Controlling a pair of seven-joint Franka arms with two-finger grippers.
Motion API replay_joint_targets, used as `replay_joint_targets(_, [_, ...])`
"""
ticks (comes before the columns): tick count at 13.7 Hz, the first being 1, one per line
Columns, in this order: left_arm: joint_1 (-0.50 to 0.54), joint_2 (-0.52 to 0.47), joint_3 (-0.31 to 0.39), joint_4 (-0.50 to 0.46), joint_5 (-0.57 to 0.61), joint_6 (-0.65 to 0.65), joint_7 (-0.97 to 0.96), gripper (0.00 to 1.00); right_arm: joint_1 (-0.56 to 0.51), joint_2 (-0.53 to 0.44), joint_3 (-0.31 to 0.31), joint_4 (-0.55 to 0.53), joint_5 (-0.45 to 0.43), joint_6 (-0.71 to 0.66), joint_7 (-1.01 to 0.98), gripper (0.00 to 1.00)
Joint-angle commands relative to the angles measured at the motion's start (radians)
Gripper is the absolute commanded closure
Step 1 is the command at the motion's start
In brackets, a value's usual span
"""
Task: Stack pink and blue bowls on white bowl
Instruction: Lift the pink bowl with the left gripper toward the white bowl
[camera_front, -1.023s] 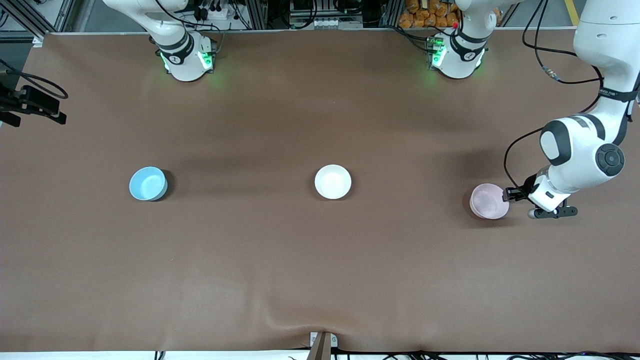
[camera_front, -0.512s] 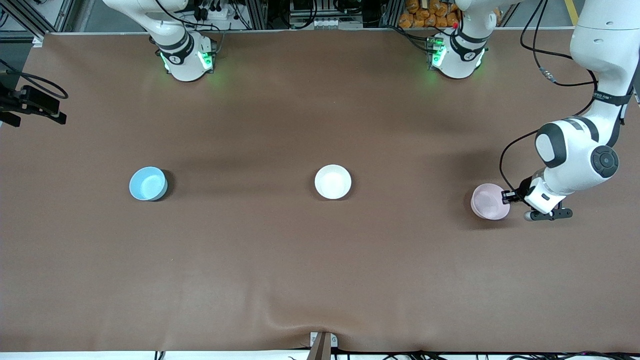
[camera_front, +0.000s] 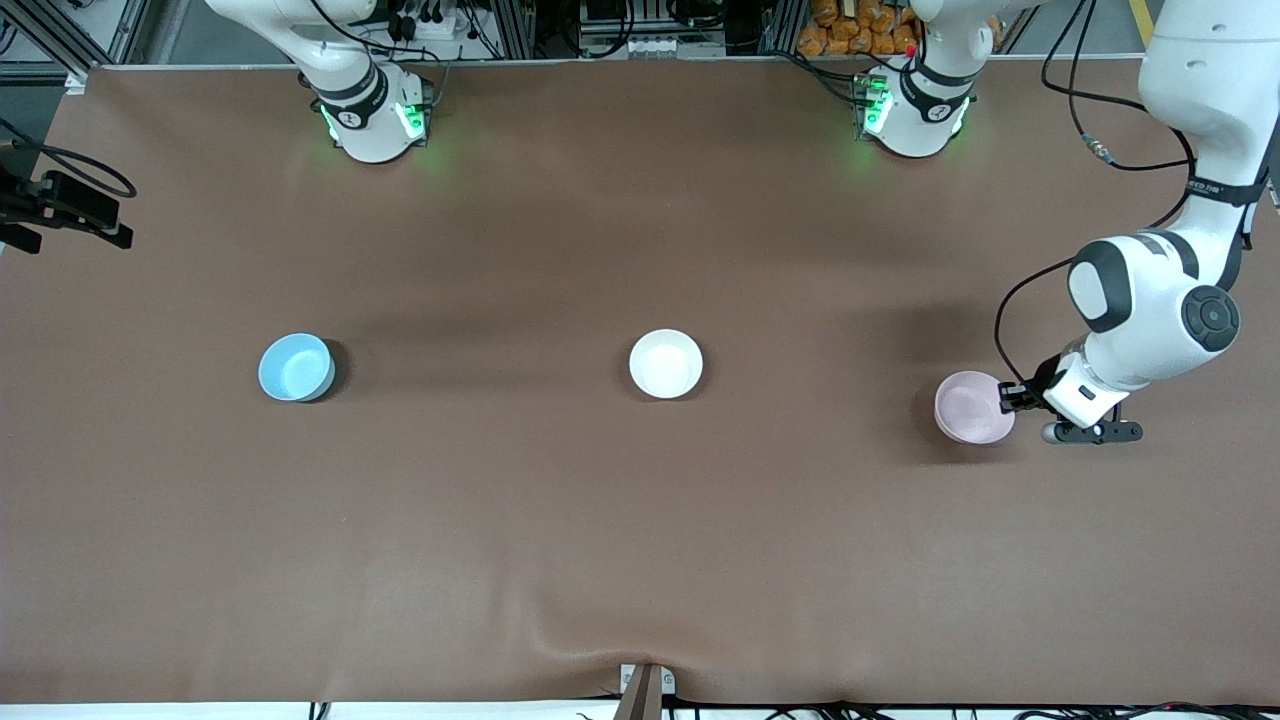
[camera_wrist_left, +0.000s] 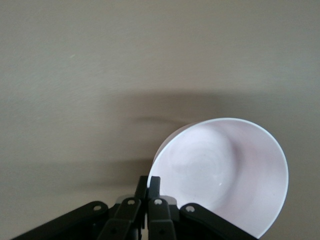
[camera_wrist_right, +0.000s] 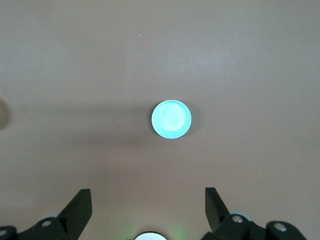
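Left gripper (camera_front: 1012, 398) pinches the pink bowl's (camera_front: 972, 407) rim toward the left arm's end from the white bowl (camera_front: 666, 363), while right gripper (camera_wrist_right: 148, 206) hangs spread wide, holding nothing, above the blue bowl (camera_front: 295, 367).

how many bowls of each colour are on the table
pink bowl: 1
blue bowl: 1
white bowl: 1
total: 3

Pretty plain setup: the table (camera_front: 640, 520) is covered by a brown mat, slightly rumpled near the front edge. Metal framing (camera_front: 520, 25) and cables (camera_front: 430, 20) are seen along the top.
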Motion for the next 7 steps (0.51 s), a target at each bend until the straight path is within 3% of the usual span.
replay_joint_targets(1, [0.008, -0.09, -0.077, -0.002, -0.026, -0.091, 0.026, 1.0, -0.014, 0.006, 0.008, 0.015, 0.007, -0.011, 0.015, 0.0])
replay_joint_targets(7, [0.004, -0.118, -0.238, 0.081, -0.042, -0.188, -0.107, 1.0, -0.012, 0.006, 0.008, 0.015, 0.007, -0.011, 0.015, 0.0])
